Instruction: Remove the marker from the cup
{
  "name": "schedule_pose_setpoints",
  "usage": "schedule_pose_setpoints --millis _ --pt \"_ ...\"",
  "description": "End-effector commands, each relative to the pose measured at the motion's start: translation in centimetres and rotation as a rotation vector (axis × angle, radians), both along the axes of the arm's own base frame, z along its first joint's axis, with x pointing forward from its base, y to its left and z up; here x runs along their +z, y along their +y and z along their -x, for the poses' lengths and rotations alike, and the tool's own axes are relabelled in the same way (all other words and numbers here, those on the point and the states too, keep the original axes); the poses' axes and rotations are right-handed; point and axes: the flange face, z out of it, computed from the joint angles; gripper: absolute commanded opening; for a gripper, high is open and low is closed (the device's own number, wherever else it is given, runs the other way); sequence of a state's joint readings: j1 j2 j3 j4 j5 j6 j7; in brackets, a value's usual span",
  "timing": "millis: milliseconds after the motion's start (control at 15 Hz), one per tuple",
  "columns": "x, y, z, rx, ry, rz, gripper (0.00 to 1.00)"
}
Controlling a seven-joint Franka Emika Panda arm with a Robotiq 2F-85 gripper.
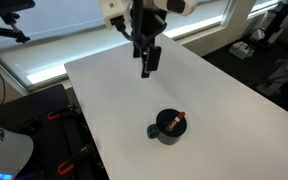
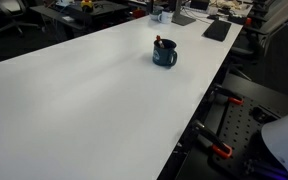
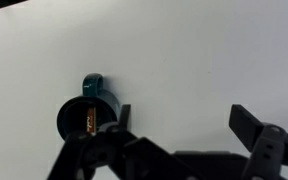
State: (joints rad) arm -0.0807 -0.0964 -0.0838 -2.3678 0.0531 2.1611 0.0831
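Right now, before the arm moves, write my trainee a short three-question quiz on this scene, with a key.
1. True or false: the marker lies flat on the table beside the cup.
2. The gripper is: A) shut on the marker; B) open, up off the table and away from the cup; C) shut on the cup.
3. Fill in: in an exterior view the marker pokes out above the cup's ____.
Key: 1 false, it stands inside the cup; 2 B; 3 rim.
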Motion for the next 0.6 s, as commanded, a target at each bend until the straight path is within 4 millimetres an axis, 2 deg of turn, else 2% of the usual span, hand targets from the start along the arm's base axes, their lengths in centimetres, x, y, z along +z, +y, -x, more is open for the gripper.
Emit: schedule_pose_setpoints --millis 0,267,533 --pt "-0.3 -0.3 -0.4 -0.005 0.006 0.000 1.00" --pt "-0.3 -0.4 -0.8 -0.006 0.005 0.002 1.00" --pt "-2.3 -0.6 -2.7 -0.033 0.009 0.040 1.00"
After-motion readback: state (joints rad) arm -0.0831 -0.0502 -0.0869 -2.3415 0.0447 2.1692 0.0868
